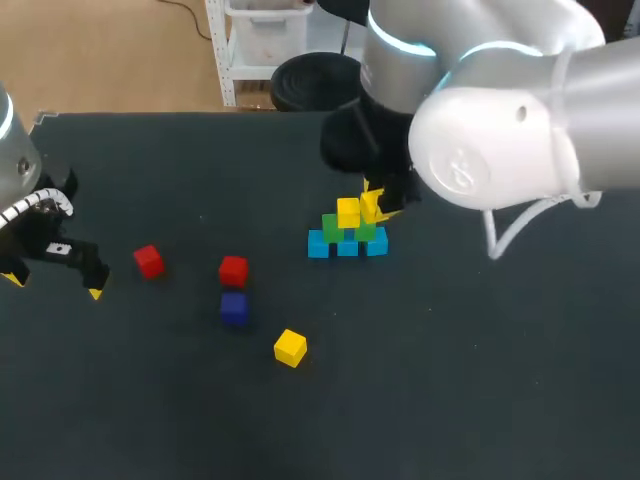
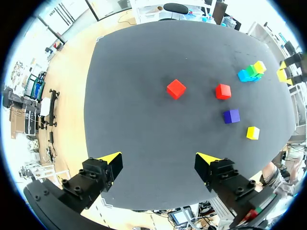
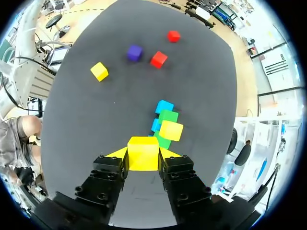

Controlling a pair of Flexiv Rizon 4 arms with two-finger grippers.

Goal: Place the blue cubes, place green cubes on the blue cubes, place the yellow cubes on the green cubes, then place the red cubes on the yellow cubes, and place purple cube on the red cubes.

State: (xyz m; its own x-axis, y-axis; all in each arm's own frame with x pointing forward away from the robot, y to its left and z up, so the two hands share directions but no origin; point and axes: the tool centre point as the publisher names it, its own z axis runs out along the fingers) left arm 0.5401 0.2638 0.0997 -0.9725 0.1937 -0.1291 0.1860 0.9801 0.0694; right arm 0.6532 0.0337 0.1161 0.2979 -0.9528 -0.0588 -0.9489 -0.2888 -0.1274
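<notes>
Dark desk [image 1: 450, 380]: blue cube row [image 1: 347, 248] runs 9-to-3; right hand [image 3: 143, 154] clamps a yellow cube [image 3: 142, 149], left hand [image 2: 159, 158] apart.

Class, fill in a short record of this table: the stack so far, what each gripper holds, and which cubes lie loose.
base: blue cubes in a row
second layer: green cubes on the blue ones
third layer: first yellow cube on the green
right gripper: shut on second yellow cube, close to the first
left gripper: open, empty
loose: two red cubes, purple cube, third yellow cube
</notes>
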